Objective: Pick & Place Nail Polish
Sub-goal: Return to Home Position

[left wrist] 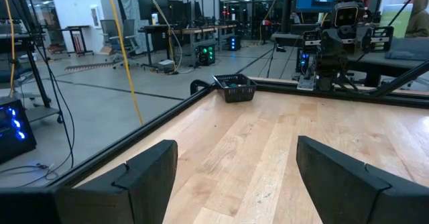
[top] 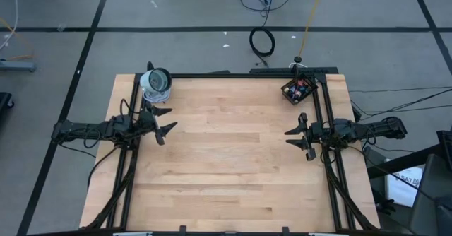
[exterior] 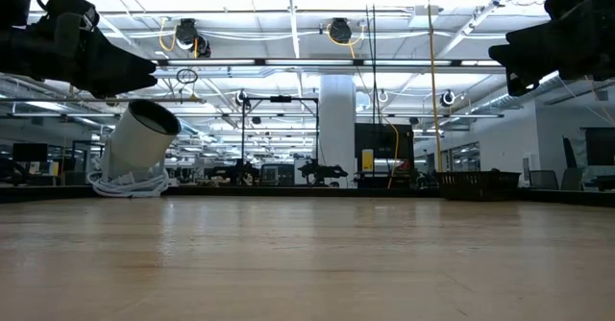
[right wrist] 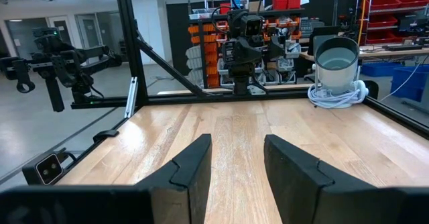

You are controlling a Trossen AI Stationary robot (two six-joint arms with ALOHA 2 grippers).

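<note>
Left fingers [left wrist: 144,177] spread, holding nothing, at worktop [top: 226,158] left edge; right fingers [right wrist: 191,163] spread too, right edge. Nail polish [top: 299,88] sits in black bin [top: 285,91], far right corner.

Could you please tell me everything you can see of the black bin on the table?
The black bin is a small square basket with slotted, plastic-looking walls, open on top. It stands upright on the wooden table, in a corner on the right arm's side, turned slantwise to the edges. Nail polish bottles in red, pink and blue lie inside. Nothing else touches it.
</note>
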